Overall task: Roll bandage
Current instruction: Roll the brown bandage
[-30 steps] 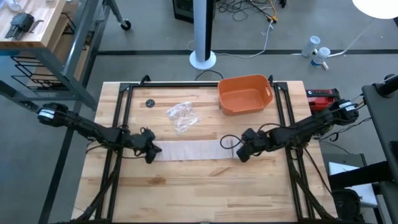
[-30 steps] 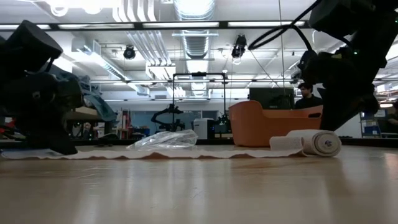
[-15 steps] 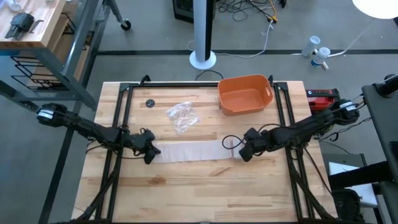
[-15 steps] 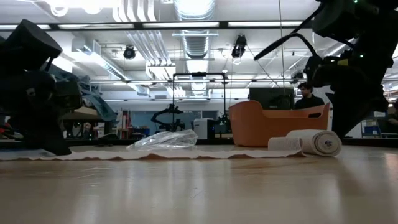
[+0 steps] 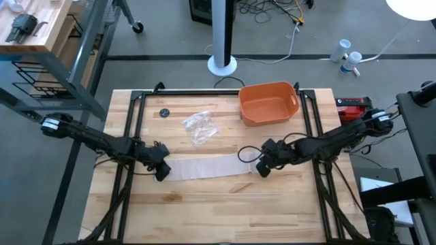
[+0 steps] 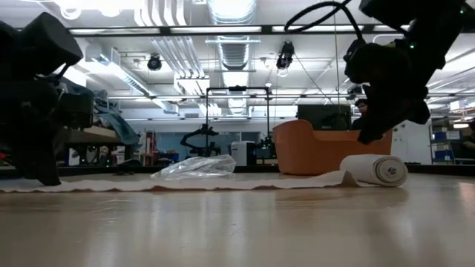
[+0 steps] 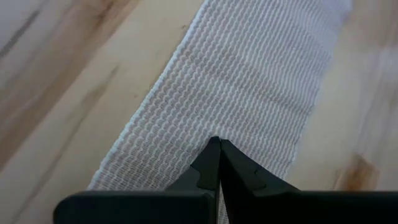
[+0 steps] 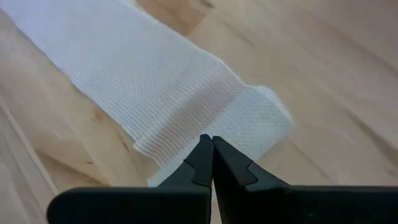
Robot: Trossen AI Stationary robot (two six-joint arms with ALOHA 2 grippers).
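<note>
Two end effectors bracket one strip here. The bandage [image 5: 208, 165] lies flat across the middle of the table [image 5: 204, 211], its long axis running 9 to 3 o'clock in the high view, with the small rolled end [image 6: 375, 169] at the 3 o'clock tip.

The right end effector [image 5: 261, 165] sits right at that rolled end, fingers pressed together with nothing between them; its wrist view shows the closed tips [image 8: 208, 158] just over the fold where the flat cloth meets the roll. From this end effector the unrolled length stretches away toward 9 o'clock, so that looks like the direction the roll has to travel.

The left end effector [image 5: 161, 170] is down at the opposite 9 o'clock end, fingers also together and empty, tips [image 7: 216, 163] over the weave, seemingly pinning the tail; actual contact isn't certain.

The right arm is clearly nearer the roll. The orange tub [image 5: 268, 102] sits off at 12 o'clock, the crumpled wrapper [image 5: 199, 126] at 11, both well clear of the path.
</note>
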